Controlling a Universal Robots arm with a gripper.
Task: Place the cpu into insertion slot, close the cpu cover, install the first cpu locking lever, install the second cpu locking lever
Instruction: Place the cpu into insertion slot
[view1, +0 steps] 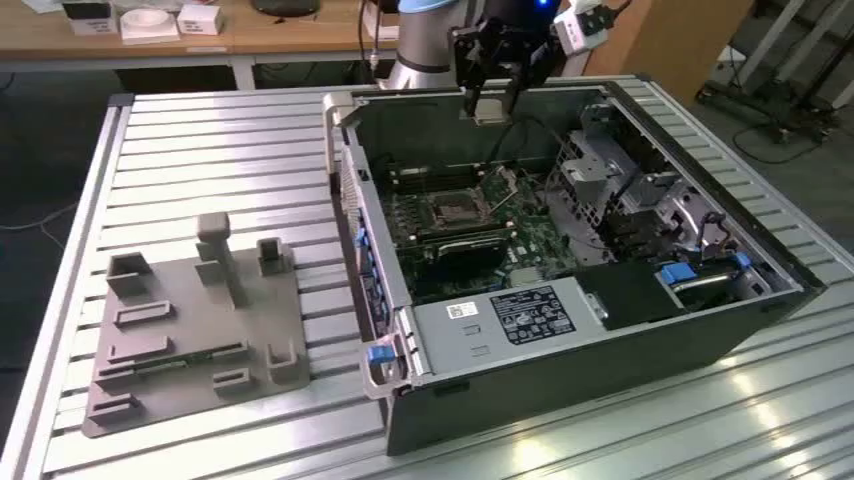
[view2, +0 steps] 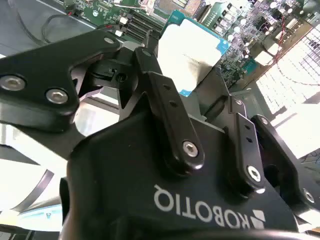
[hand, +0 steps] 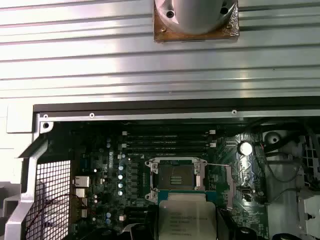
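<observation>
Over the open computer case (view1: 534, 370) and its green board (view1: 541, 255), with the empty insertion slot (hand: 176, 177) well below, my gripper (view1: 490, 104) pinches the cpu (view2: 187, 50) by its edges: I'm on the placing step, and I reckon it wants squaring up and a level descent.

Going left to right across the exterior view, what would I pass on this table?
Grey fixture block → case wall → insertion slot → drive cage. The hand, gripping the cpu, overlaps the slot's stretch, so I skip it.
</observation>
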